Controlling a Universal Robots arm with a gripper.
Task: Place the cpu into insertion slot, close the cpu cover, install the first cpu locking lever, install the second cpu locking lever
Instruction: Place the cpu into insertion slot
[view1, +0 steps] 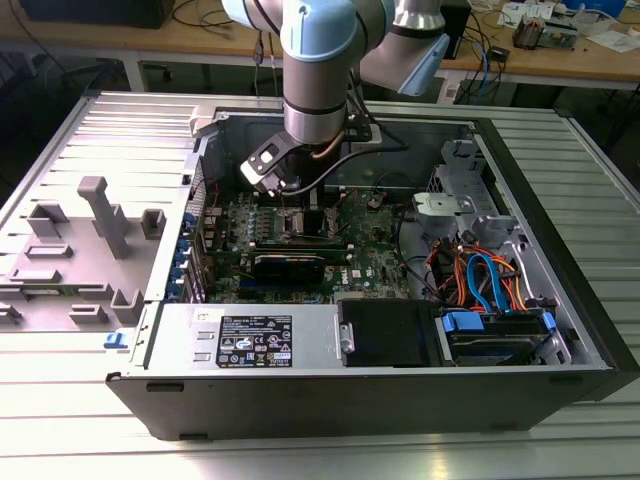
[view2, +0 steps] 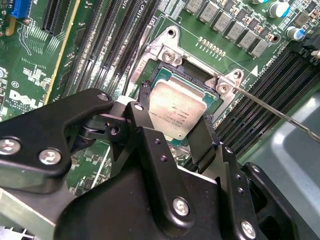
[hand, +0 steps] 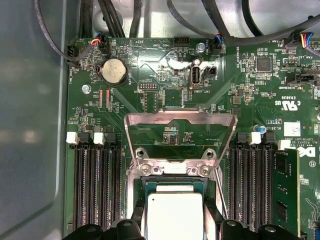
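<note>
One chip, almost home: fingers (view2: 145, 107) pinch the cpu (view2: 177, 112) by two opposite edges just over the insertion slot (view2: 194, 74).
Can't tell if it's seated yet. I'd keep it dead level and square to the slot, no pushing; locking lever (view2: 280, 112) sticks out clear, and the cpu cover (hand: 180, 117) stands flipped open in the first wrist view.

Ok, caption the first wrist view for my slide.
The gripper holds the cpu at the slot, cover open.
</note>
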